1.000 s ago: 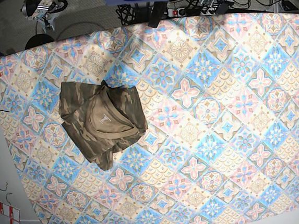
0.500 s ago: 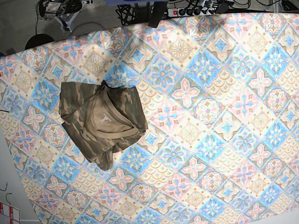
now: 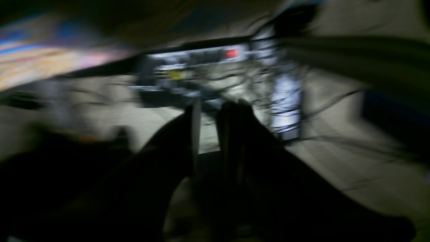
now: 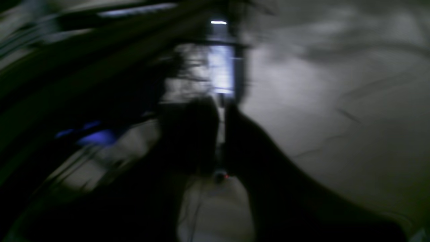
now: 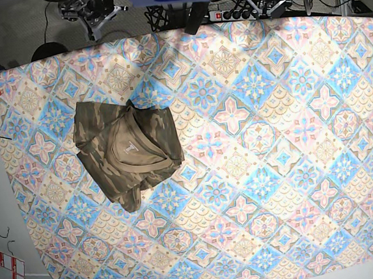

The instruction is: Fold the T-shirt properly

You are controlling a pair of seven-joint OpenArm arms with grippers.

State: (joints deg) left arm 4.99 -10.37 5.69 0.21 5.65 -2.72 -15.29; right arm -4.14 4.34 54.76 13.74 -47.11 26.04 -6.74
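On the tablecloth (image 5: 274,171) lies one crumpled T-shirt (image 5: 127,151), alone.

1. The base view looked straight down from high above the counter (image 5: 255,172), taking in nearly all of it.
2. The left wrist view, badly blurred, faced past its tool (image 3: 208,114) toward the floor and cables (image 3: 235,77).
3. The right wrist view, equally blurred, faced past its tool (image 4: 221,114) over the dim floor.
4. All three shared the cables behind the counter.
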